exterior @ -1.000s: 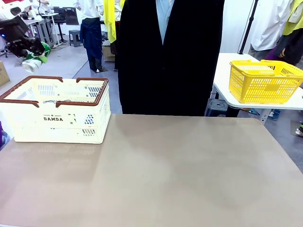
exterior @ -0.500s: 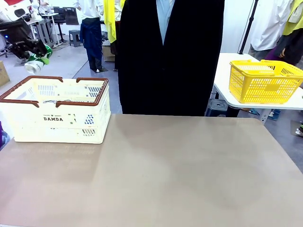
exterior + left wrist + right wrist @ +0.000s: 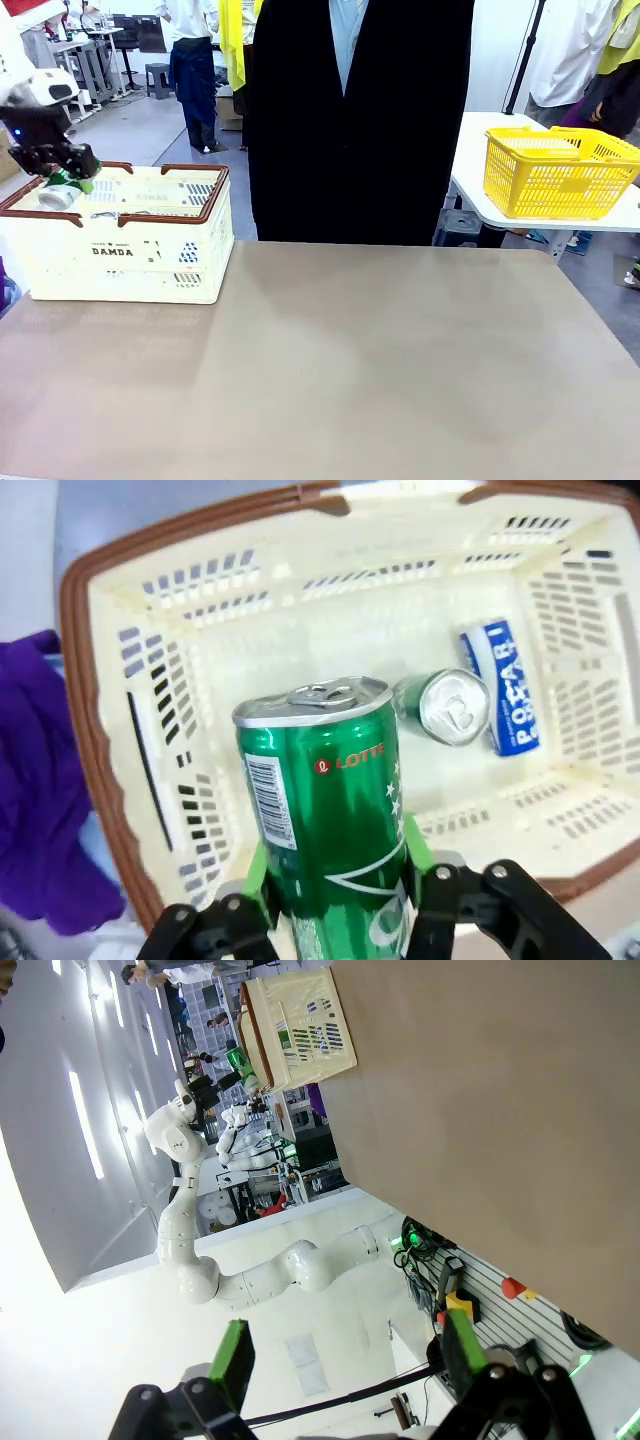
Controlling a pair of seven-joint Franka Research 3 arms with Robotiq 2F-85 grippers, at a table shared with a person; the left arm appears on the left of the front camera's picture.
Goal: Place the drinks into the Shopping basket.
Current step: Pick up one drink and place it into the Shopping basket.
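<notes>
My left gripper (image 3: 57, 172) is shut on the green drink can (image 3: 62, 192), held just over the left part of the Shopping basket (image 3: 130, 255). In the left wrist view the green can (image 3: 325, 810) stands upright between the green pads of that gripper (image 3: 335, 862), above the inside of the basket (image 3: 100, 730). The blue drink can (image 3: 500, 685) lies on its side on the basket floor. My right gripper (image 3: 345, 1360) is open with nothing between its fingers, far from the basket (image 3: 300, 1025).
A person in a black coat (image 3: 360, 120) stands at the table's far edge. A yellow basket (image 3: 560, 170) sits on a white side table at the right. Purple cloth (image 3: 40, 790) lies beside the Shopping basket's left side. The brown tabletop (image 3: 350, 360) is bare.
My left gripper has come down with the green can, from high above the basket's left rear to just over its rim. The right arm has not moved.
</notes>
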